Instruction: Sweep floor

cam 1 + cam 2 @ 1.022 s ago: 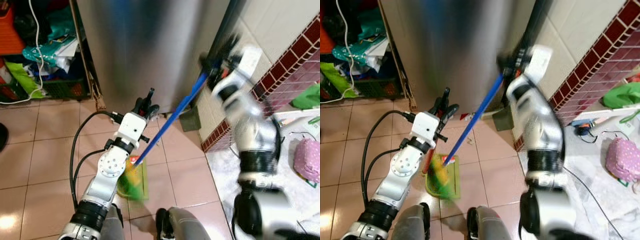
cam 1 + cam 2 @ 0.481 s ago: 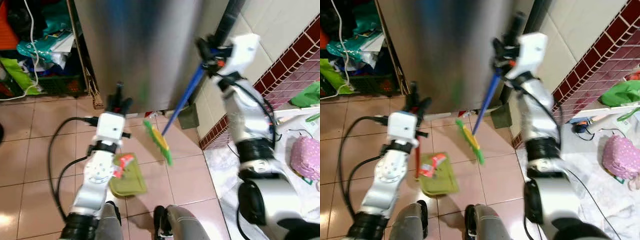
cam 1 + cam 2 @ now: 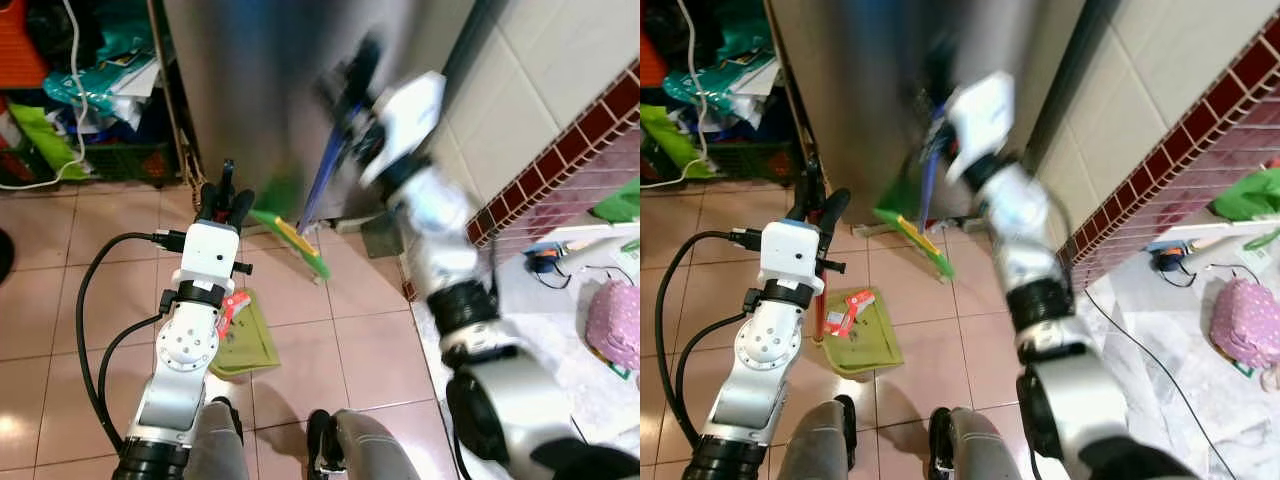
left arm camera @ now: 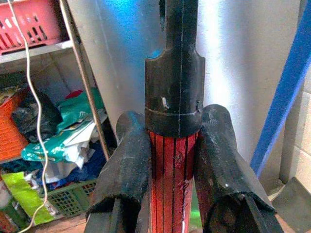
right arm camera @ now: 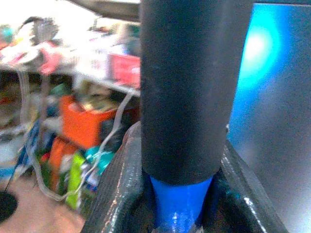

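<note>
My right gripper [image 5: 182,213] pinches the broom handle [image 3: 325,180], upper centre; its green head [image 3: 292,236] hangs clear of the floor, up-right of the dustpan [image 3: 865,345]; left gripper [image 4: 176,170] clamps the dustpan's red handle [image 4: 171,179], lower left.

The green plastic dustpan [image 3: 865,345] lies on the tiled floor [image 3: 960,330] before the tall steel cabinet [image 3: 890,90] — the blue-handled broom's head [image 3: 915,243] between them. Cluttered shelves [image 3: 75,90] stand left; a tiled wall [image 3: 560,110] right.

Left pincer [image 4: 175,160] around red handle [image 4: 170,184]
</note>
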### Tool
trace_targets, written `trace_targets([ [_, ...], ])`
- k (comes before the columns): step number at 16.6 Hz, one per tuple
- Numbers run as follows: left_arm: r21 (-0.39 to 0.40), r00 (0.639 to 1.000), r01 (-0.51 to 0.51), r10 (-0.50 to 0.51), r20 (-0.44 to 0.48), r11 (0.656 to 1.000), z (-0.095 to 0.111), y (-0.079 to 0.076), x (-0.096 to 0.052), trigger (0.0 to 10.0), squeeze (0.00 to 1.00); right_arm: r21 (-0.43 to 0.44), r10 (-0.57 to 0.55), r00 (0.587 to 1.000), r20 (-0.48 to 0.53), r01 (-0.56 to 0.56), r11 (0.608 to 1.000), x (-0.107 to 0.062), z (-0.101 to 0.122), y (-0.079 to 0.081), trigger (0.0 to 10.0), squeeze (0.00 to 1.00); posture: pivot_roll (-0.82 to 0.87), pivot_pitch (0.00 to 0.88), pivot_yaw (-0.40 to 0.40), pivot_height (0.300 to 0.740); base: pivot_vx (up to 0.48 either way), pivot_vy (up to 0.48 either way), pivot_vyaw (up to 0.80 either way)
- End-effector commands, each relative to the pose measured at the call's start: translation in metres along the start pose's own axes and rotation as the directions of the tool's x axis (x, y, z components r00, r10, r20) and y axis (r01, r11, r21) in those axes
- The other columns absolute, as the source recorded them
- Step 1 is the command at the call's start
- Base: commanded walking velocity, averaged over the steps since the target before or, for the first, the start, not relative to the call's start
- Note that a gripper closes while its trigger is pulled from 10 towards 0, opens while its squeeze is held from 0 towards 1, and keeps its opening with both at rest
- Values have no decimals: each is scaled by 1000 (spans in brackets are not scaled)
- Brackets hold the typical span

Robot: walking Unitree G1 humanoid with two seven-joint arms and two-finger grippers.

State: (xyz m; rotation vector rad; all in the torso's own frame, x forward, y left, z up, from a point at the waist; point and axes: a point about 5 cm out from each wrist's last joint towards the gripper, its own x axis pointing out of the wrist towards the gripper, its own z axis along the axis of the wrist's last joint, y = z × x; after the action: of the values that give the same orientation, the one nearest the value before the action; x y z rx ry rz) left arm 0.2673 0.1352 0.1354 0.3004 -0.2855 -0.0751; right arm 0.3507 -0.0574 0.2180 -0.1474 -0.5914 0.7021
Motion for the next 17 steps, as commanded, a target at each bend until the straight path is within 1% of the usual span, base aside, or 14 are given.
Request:
trace_targets([
  [1, 11, 999, 10, -10, 44, 1000, 11, 0, 0, 10000, 0, -81, 35, 999, 38, -32, 996, -3, 3, 5, 10000, 0, 111, 225, -130, 740, 0, 0, 0],
  [2, 11, 999, 10, -10, 42, 1000, 11, 1, -1, 10000, 0, -105, 40, 999, 36, -36, 994, -4, 1, 7, 10000, 0, 114, 232, -128, 740, 0, 0, 0],
  [3, 9, 999, 13, -13, 39, 1000, 12, 0, -2, 10000, 0, -163, 64, 997, 42, -57, 985, -6, -1, 15, 10000, 0, 114, 233, -127, 740, 0, 0, 0],
  [4, 5, 999, 18, -18, 37, 1000, 12, -1, -2, 10000, 0, -189, 81, 996, 28, -75, 979, -10, -8, 24, 10000, 0, 114, 233, -127, 740, 0, 0, 0],
  [5, 3, 999, 20, -20, 36, 1000, 13, -1, -2, 10000, 0, -191, 101, 995, 13, -97, 977, -12, -12, 29, 10000, 0, 114, 233, -127, 740, 0, 0, 0],
  [6, 1, 999, 21, -21, 35, 1000, 14, -1, -2, 10000, 0, -164, 107, 994, -10, -107, 981, -16, -19, 35, 10000, 0, 114, 234, -125, 740, 0, 0, 0],
  [8, -4, 999, 24, -23, 34, 1000, 15, -1, -1, 10000, 0, 29, 85, 985, -147, -81, 996, -33, -48, 48, 10000, 0, 113, 235, -126, 740, 0, 0, 0],
  [9, -4, 999, 25, -25, 31, 1000, 15, -1, -1, 10000, 0, 101, 98, 976, -196, -80, 992, -39, -56, 53, 10000, 0, 113, 235, -126, 740, 0, 0, 0],
  [10, -8, 999, 25, -24, 27, 1000, 14, -2, -1, 10000, 0, 122, 67, 974, -217, -41, 992, -45, -61, 54, 10000, 0, 105, 235, -128, 740, 0, 0, 0],
  [11, -14, 999, 25, -25, 26, 1000, 14, -3, -1, 10000, 0, 187, 51, 964, -263, -1, 982, -52, -68, 56, 10000, 0, 91, 233, -131, 740, 0, 0, 0],
  [12, -19, 999, 27, -26, 26, 999, 14, -5, 0, 10000, 0, 244, 21, 960, -280, 50, 968, -56, -70, 52, 10000, 0, 91, 233, -131, 740, 0, 0, 0],
  [13, -22, 999, 28, -28, 27, 999, 14, -5, 0, 10000, 0, 261, 6, 960, -280, 70, 963, -56, -68, 46, 10000, 0, 79, 229, -131, 740, 0, 0, 0],
  [14, -24, 999, 30, -30, 30, 999, 14, -7, 2, 10000, 0, 308, 1, 959, -285, 91, 947, -56, -66, 40, 10000, 0, 77, 228, -131, 740, 0, 0, 0],
  [17, -26, 999, 34, -33, 35, 999, 15, -7, 3, 10000, 0, 417, -23, 966, -257, 132, 899, -51, -50, 21, 10000, 0, 77, 228, -131, 740, 0, 0, 0],
])
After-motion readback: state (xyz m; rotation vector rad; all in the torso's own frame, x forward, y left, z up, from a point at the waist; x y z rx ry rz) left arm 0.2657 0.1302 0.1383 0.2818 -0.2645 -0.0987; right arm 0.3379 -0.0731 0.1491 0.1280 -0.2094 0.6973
